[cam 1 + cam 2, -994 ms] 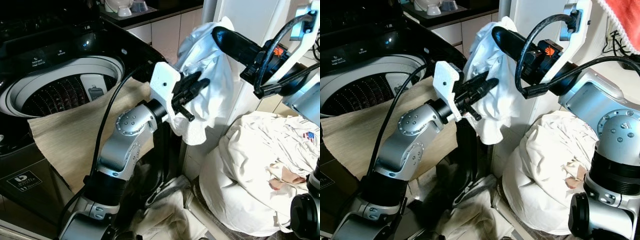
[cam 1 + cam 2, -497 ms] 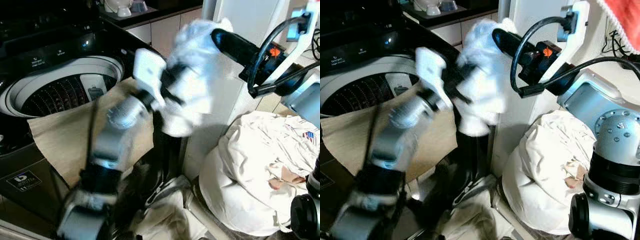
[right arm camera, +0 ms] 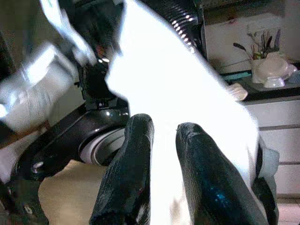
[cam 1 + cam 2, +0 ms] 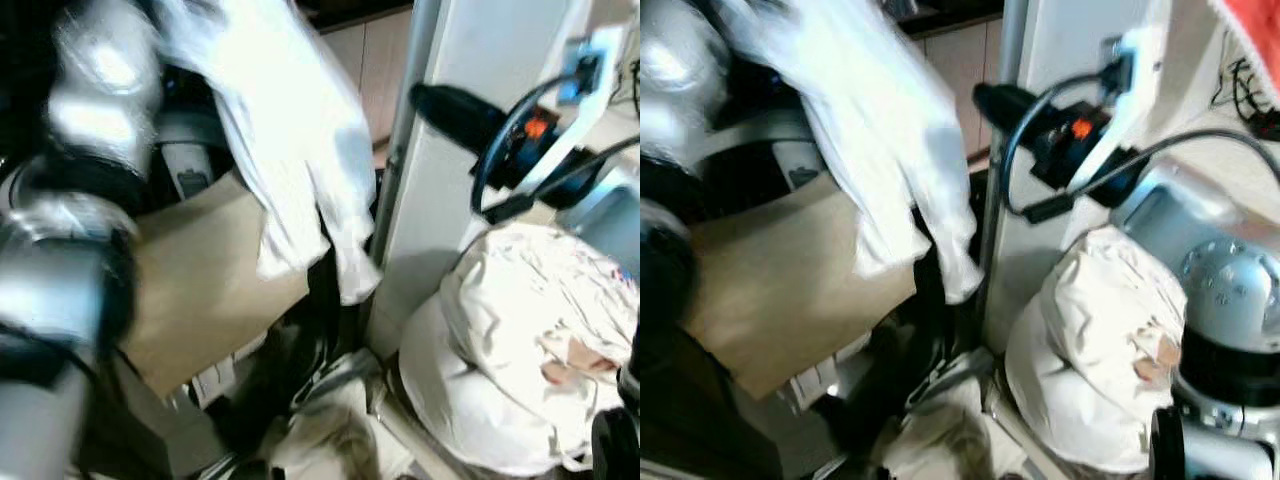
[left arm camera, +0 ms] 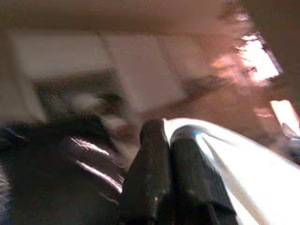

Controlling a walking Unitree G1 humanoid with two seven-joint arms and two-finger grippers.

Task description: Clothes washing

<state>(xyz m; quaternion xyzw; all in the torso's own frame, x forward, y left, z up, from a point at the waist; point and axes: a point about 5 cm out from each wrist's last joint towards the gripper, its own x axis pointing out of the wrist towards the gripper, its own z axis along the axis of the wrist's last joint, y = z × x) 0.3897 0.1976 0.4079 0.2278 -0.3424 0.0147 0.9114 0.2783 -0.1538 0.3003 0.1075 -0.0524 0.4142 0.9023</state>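
A white garment point(image 4: 290, 150) hangs blurred in the air over the front of the top-loading washing machine point(image 4: 185, 140), its tail dangling near the machine's right corner. My left arm point(image 4: 90, 70) is raised high on the left, smeared by motion. My left gripper point(image 5: 164, 129) is shut on the white garment point(image 5: 243, 159), which trails off beside the fingers. To the right, my right gripper point(image 4: 425, 98) stands apart from the garment with nothing on it. Its two black fingers point(image 3: 136, 154) show a narrow gap, with the white garment point(image 3: 178, 79) beyond them.
A beige cloth point(image 4: 210, 280) drapes over the machine's front edge. A big bundle of white laundry point(image 4: 520, 370) sits on the floor at the right, with more clothes point(image 4: 330, 430) lying below. A white pillar point(image 4: 470, 50) stands behind my right gripper.
My left arm has swung up and to the left, pulling the white garment off my right gripper and toward the washing machine. The right gripper has stayed about where it was.
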